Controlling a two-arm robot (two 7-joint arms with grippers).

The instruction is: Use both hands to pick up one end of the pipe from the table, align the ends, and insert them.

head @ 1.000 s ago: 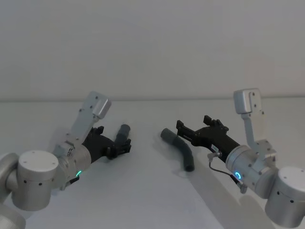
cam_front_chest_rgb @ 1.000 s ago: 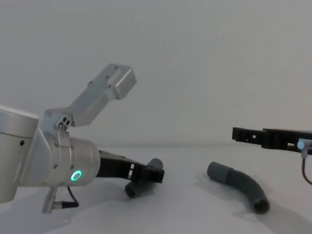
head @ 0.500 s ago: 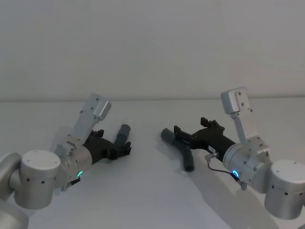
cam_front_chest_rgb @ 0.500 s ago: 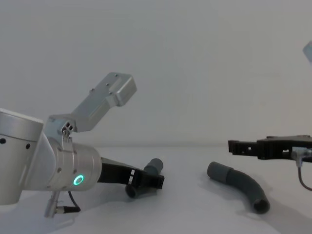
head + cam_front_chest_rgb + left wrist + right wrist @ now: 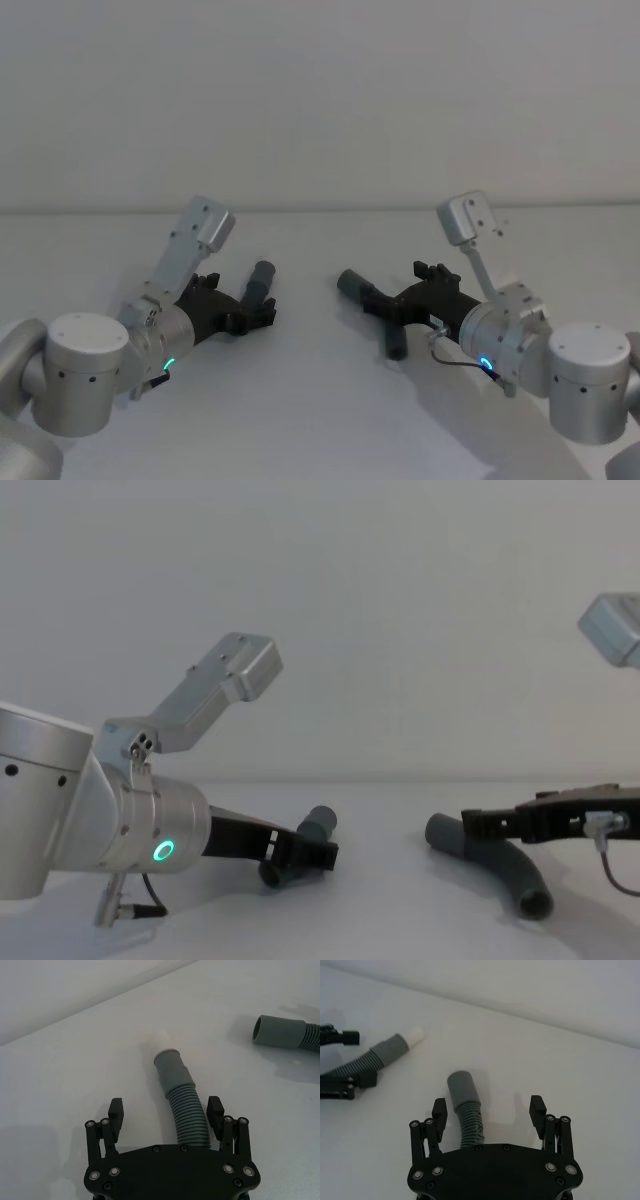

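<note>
Straddling the short hose (image 5: 180,1095) with our left gripper (image 5: 165,1107) and the curved hose (image 5: 466,1102) with our right gripper (image 5: 488,1105), jaws wide open and empty, toward the far edge of the table (image 5: 320,400), we judged that closing both came next.

On the white table (image 5: 320,410), the short ribbed hose (image 5: 260,279) lies left, the longer curved hose (image 5: 511,866) right

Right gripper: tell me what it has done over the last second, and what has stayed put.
The right gripper came down and forward from above the table. Its open fingers now straddle the curved hose but have not closed on it. The left gripper stays open around the short hose, and both hoses lie where they were.
</note>
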